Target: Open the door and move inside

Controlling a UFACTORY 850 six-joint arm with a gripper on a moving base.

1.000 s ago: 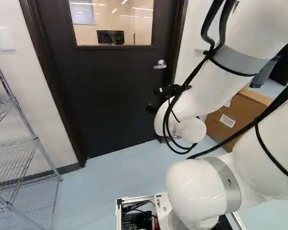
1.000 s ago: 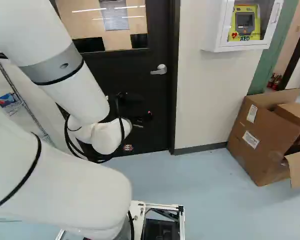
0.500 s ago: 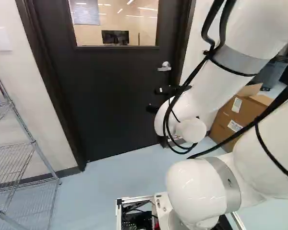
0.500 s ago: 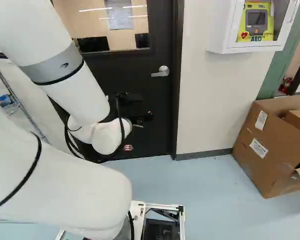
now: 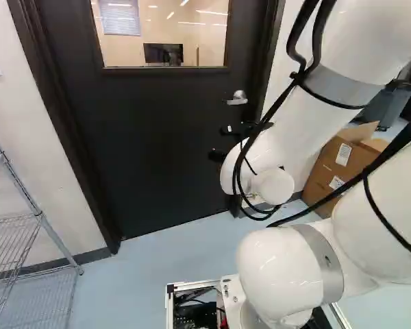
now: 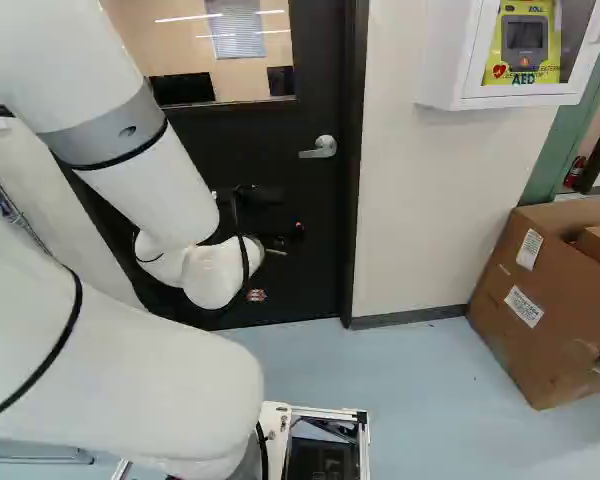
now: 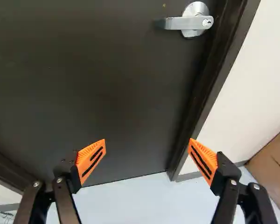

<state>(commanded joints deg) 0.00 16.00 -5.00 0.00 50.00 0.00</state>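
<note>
The dark door (image 5: pixel 157 137) stands closed in its frame, a window in its upper part. Its silver lever handle (image 5: pixel 238 98) is near the frame edge, also visible in the right base view as a handle (image 6: pixel 320 148). My gripper (image 5: pixel 220 143) is at the door's front, lower than the handle, its body partly hidden by the arm. In the wrist view the gripper (image 7: pixel 147 142) is open, its orange pads wide apart with nothing between them. The handle (image 7: pixel 191 22) lies ahead of the fingers, apart from them, towards the frame side.
A wire shelf (image 5: pixel 40 218) stands left of the door in the left base view. Right of the door are a pale wall (image 6: pixel 420 200), an AED cabinet (image 6: pixel 450 80) and an opened cardboard box (image 6: pixel 540 300) on the floor.
The base has moved: the door looms slightly larger, while the shelf slid left in the left base view and the box right in the right one. The arm holds its pose against its lowest joint.
</note>
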